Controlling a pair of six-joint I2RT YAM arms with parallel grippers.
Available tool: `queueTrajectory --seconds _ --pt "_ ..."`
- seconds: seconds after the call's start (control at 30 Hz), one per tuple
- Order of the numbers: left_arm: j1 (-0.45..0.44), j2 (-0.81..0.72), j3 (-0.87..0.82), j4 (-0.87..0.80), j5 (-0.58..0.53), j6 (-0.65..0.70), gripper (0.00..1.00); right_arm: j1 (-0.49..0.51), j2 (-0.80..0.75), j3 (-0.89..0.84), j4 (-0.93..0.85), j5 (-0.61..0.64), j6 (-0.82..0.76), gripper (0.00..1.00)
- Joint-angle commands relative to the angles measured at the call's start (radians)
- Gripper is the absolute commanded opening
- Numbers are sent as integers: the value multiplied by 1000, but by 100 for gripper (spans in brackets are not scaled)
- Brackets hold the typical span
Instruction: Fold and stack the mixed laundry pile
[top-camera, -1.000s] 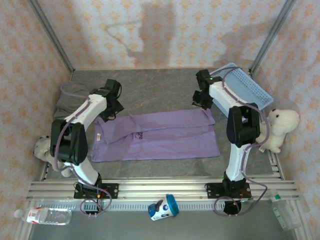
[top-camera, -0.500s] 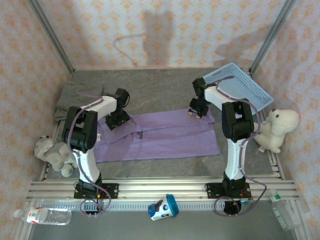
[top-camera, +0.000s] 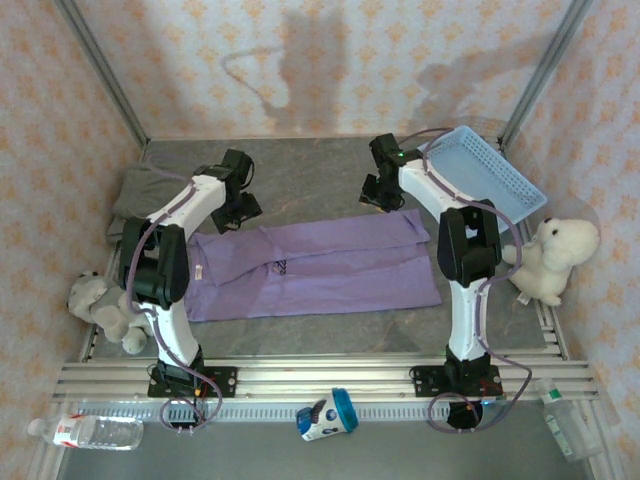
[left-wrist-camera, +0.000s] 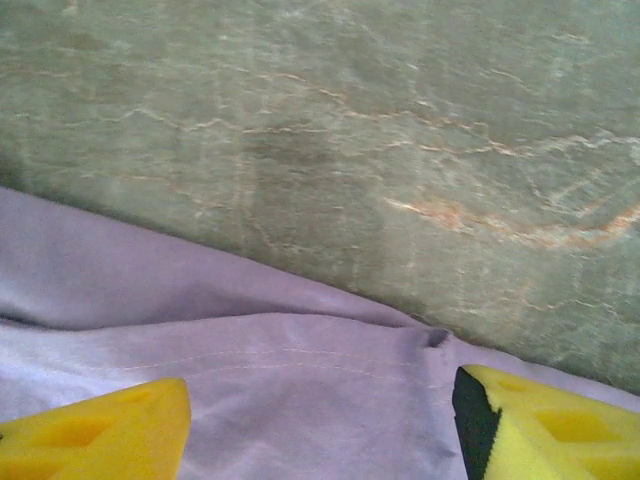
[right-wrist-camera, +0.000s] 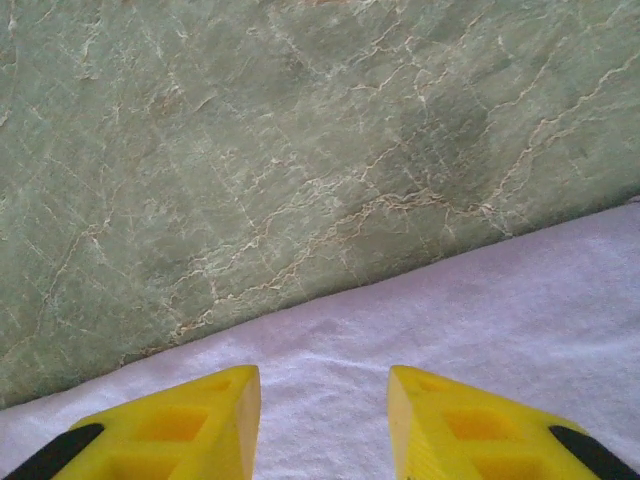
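My left gripper (top-camera: 243, 207) is at the far edge of the lavender T-shirt (top-camera: 320, 270), near its left end. The jaws are spread wide with nothing clamped. In the left wrist view the yellow fingers (left-wrist-camera: 100, 430) sit well apart over a hemmed purple edge, with bare green-grey worktop (left-wrist-camera: 400, 120) beyond.

My right gripper (top-camera: 385, 195) is at the same far edge, toward the shirt's right end. It is released too, with a clear gap between its fingers (right-wrist-camera: 190, 420), narrower than on the left. Purple cloth lies under them and nothing is pinched. I cannot tell whether either gripper touches the fabric.

The T-shirt lies flat across the middle of the worktop, between my two arms. It is folded lengthwise, with the small dark print facing up left of centre.

The grey-olive garment (top-camera: 140, 190) is bunched at the far left, partly behind my left arm and near the shirt's left end.

A blue lattice basket (top-camera: 490, 170) is tilted at the far right. A white plush (top-camera: 555, 255) sits at the right edge and a grey plush (top-camera: 100, 305) at the left edge.
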Motion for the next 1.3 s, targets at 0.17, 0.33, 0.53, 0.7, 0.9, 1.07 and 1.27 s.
queueTrajectory --seconds 0.17,0.33,0.53,0.7,0.9,1.07,1.27 --pt "-18 164 104 -9 78 -24 52 -10 -110 -67 -41 94 19 39" --pt "-24 216 125 -2 95 -56 41 -10 -173 -121 -45 131 31 39" --pt "-37 201 103 12 98 -86 26 -10 -245 -178 -47 157 10 39" --pt "-56 147 71 6 50 -120 37 -11 -277 -229 -40 146 -17 39" --pt "-90 128 62 5 19 -162 47 -10 -288 -292 -17 80 -22 39" --pt "-96 164 72 9 7 -164 43 -11 -296 -308 -16 70 -30 39" --pt "-100 199 94 -3 12 -145 33 -11 -304 -295 -28 85 -38 39"
